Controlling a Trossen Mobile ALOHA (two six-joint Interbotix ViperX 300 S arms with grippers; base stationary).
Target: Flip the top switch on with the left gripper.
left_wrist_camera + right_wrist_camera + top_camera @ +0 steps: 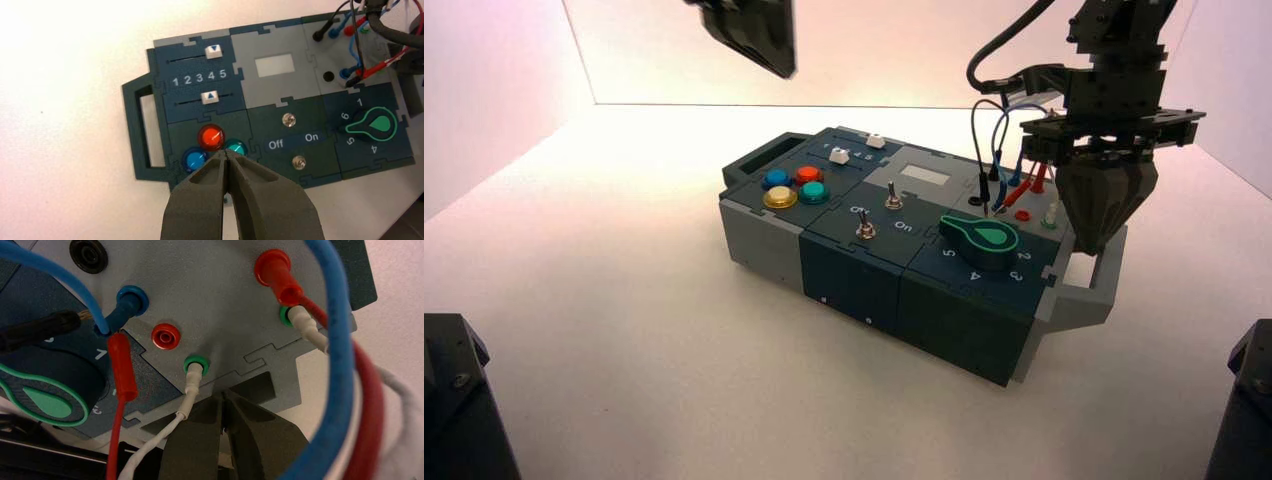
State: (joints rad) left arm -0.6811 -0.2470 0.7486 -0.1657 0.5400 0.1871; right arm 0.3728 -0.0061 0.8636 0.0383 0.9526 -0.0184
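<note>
My left tool (790, 74) hangs above the box's far left side, its fingertips together. From it, the top switch (893, 199) stands mid-box, well apart; my right tool (1092, 250) is down inside the right-hand handle (1096, 290), closed.

The closed, dark left gripper (226, 151) hovers apart from the silvery top switch (288, 119).

In the high view you've got bright, pinkish-white light washing out the pale smooth wall (874, 60), soft shadows below.
</note>
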